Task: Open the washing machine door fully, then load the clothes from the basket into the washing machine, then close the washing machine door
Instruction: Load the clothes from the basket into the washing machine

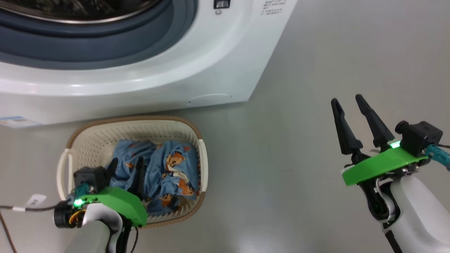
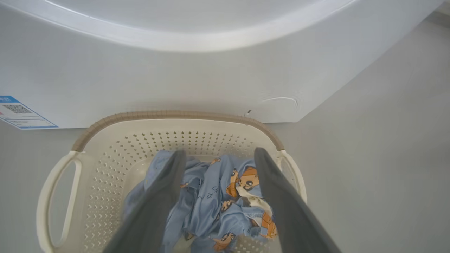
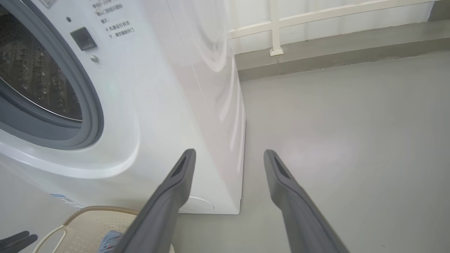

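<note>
At my far left, the small blue label (image 1: pixel 15 122) sits on the lower front of the washing machine (image 1: pixel 140 80), just above the grey floor (image 1: pixel 316 52). Next to it, close against the foot of the machine, stands the basket (image 1: pixel 95 144), with its brown rim towards the white front. The clothes (image 1: pixel 168 165) lie bunched inside it, more to its right half, blue cloth with orange figures uppermost.

My left claw (image 1: pixel 126 168) hangs over that heap with its fingers spread wide and nothing between them but the cloth below. Along my left wrist, the two dark fingers (image 2: pixel 165 196) straddle the clothes (image 2: pixel 211 196), one at the pile's left edge and one at its right, with both tips inside the basket (image 2: pixel 168 115) walls. I cannot tell whether the tips touch the fabric.

Above the basket, the grey rubber ring (image 1: pixel 88 42) curves round the steel drum (image 1: pixel 70 7), whose perforated wall shows plainly from my right wrist (image 3: pixel 31 70).

Further right, past the machine's corner, my right claw (image 1: pixel 347 99) is raised over bare floor, well apart from the basket. Its jaws are wide and empty and its fingers point up and away. From that wrist, the machine's right front corner (image 3: pixel 211 140) lies between the fingertips, and the basket (image 3: pixel 98 209) and a scrap of blue clothes (image 3: pixel 109 239) sit low at the left.
</note>
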### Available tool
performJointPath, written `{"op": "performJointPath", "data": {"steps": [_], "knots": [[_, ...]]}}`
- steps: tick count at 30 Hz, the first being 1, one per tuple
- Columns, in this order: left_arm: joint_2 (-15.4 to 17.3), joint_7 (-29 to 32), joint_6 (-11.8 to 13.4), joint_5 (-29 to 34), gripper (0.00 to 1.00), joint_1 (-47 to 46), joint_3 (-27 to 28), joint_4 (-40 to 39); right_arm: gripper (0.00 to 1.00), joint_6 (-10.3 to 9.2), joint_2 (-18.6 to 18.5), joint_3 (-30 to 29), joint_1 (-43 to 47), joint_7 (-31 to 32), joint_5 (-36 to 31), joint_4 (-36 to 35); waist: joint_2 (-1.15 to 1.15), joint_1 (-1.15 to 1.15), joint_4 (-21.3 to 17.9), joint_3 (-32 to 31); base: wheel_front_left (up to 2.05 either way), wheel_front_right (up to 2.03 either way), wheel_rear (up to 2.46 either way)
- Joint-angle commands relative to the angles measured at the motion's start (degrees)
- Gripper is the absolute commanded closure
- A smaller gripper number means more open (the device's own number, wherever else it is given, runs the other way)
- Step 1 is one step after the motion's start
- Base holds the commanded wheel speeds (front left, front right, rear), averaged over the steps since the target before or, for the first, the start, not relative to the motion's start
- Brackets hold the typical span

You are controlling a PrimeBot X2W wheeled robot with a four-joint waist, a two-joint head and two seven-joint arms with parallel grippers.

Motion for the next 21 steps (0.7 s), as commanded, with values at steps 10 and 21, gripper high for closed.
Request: {"op": "performJointPath", "data": {"steps": [10,21], "knots": [[-1.0,2.3,-5.6,-1.1,0.00,-9.9,-0.9,15.5,0.00,0.26,0.0,0.7,-3.7,-0.5,0.1,-2.5,0.00,0.00,-3.7,11.4,0.00,0.00,0.00],[-1.8,4.3,-9.0,-2.0,0.00,-18.7,-4.6,27.3,0.00,0.26,1.4,0.7,-6.5,-0.5,0.0,-3.6,0.00,0.00,-6.5,18.7,0.00,0.00,0.00]]}}
